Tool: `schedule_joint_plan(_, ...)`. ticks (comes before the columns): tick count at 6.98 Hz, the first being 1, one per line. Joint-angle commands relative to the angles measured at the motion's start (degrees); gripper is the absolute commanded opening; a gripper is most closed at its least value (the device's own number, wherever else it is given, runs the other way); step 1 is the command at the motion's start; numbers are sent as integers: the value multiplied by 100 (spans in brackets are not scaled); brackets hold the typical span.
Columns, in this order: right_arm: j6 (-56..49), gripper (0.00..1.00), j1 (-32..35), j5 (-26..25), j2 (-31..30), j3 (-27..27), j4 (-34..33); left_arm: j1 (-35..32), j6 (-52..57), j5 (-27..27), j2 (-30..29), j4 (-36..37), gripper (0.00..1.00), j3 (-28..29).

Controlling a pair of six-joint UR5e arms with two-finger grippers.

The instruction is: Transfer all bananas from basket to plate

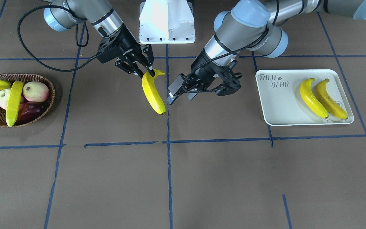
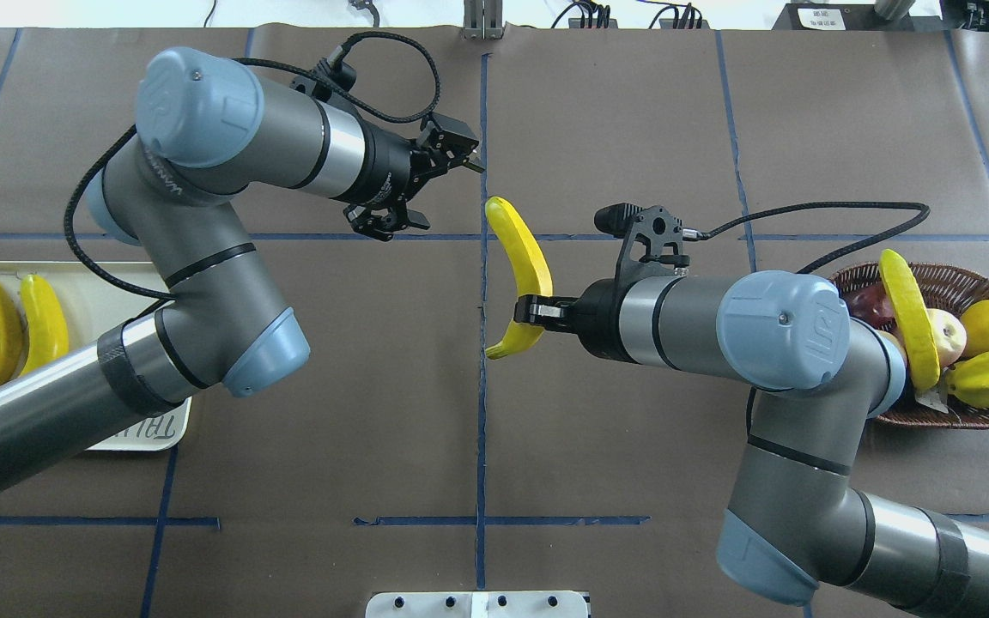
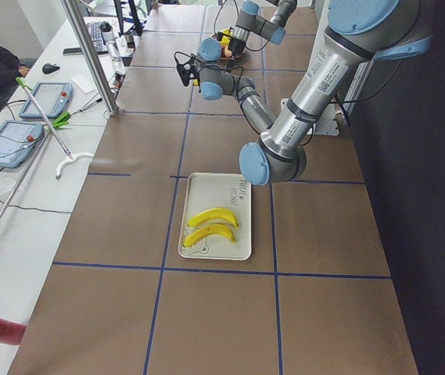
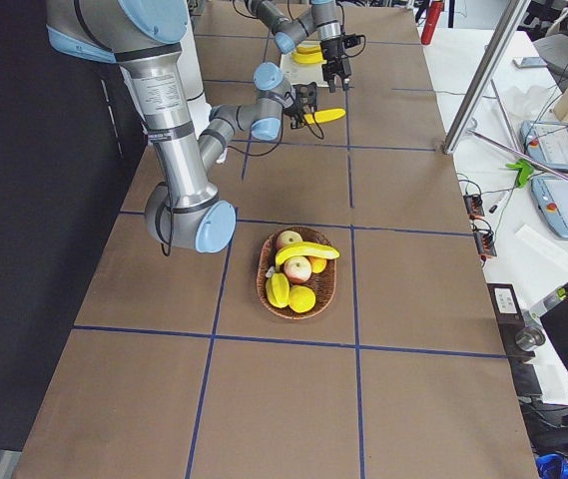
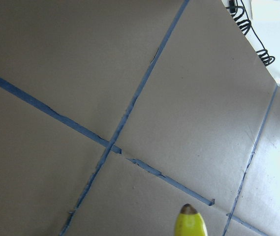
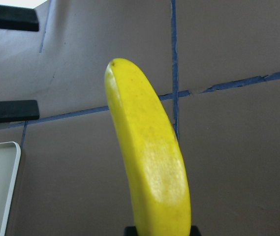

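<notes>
Right jaws clamped on stem end of one banana [image 2: 522,262]. Fruit stuck out level over middle of tabletop [image 1: 218,178], along blue tape line [image 1: 169,165], between basket [image 1: 21,75] and plate [image 1: 280,105]. Left jaws spread wide, nothing in them, near that banana, not touching. Two bananas [image 1: 313,98] lay side by side on plate, touching each other. Fourth banana [image 1: 14,103] lay on top of other fruit in basket, beside apple [image 1: 36,91].
</notes>
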Motion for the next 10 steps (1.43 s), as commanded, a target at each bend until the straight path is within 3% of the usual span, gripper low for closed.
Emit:
schedule_joint_plan(1, 7, 1, -54, -41, 54, 45, -53, 199, -38, 34, -210, -348, 99, 405)
schedule_joint_plan(6, 7, 1, -54, -41, 98, 71, -53, 543, -20, 34, -228, -576, 96, 362)
schedule_joint_plan(7, 7, 1, -45, -41, 98, 80, -53, 561, -37, 34, -236, -604, 24, 353)
schedule_joint_plan(8, 7, 1, -36, -41, 89, 115, -53, 561, -11, 34, -202, -604, 0, 353)
schedule_joint_plan(9, 7, 7, -28, -33, 54, 167, -53, 544, 15, 34, -193, -691, 0, 362)
schedule_joint_plan(10, 7, 94, -19, -15, 19, 255, -79, 535, 15, 34, -175, -788, 0, 388)
